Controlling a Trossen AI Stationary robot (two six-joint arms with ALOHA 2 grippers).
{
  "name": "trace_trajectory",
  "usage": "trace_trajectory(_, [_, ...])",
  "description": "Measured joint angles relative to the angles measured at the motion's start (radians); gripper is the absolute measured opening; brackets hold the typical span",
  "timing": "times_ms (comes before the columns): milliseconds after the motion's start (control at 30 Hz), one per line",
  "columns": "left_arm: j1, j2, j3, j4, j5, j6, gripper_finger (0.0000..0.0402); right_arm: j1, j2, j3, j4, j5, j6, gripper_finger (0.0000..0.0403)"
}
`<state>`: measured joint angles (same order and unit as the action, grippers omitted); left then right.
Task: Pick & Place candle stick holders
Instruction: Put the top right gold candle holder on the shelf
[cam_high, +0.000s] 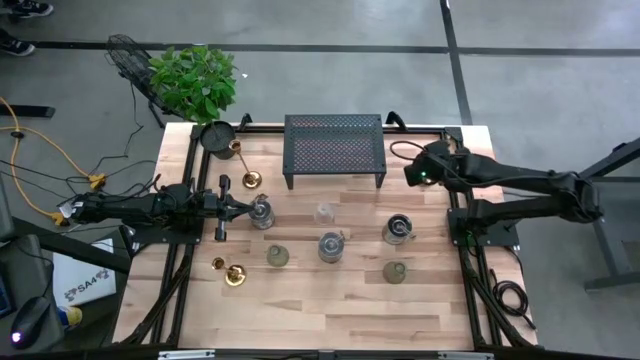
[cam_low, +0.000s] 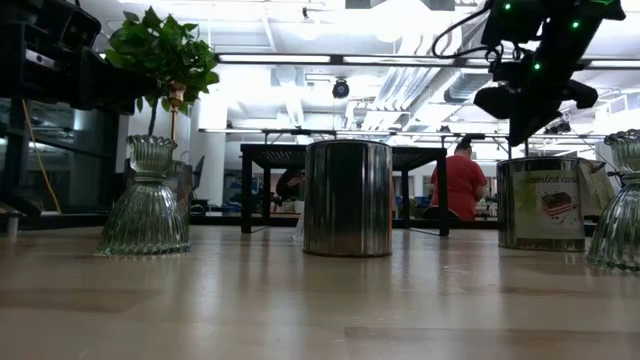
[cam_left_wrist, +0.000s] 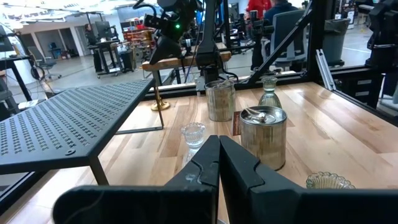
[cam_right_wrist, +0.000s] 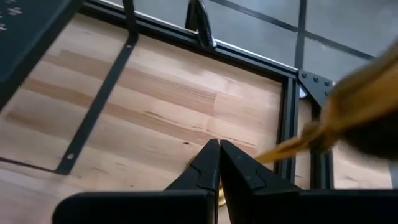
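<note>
Between picks: my left jaws (cam_high: 262, 207) and right jaws (cam_high: 410, 172) were shut, apparently empty. Silvery cup (cam_left_wrist: 263, 135) stood just beyond my left jaws; they stayed shut and still.

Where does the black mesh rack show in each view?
High view: black mesh rack at the wooden table's back centre.
Low view: rack in mid-distance, behind the silvery tin.
Left wrist view: rack fills the left.
Right wrist view: rack's corner, upper left.
Shared landmark: that table.
</note>
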<state>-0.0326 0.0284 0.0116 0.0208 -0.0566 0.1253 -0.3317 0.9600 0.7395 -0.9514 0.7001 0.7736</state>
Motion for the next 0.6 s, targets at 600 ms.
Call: trace_trajectory(600, [0.0,0.0,0.0,0.0,0.0,0.0,0.0,-0.068,-0.022,0.17,0.026,-0.054,-0.311,0.0003])
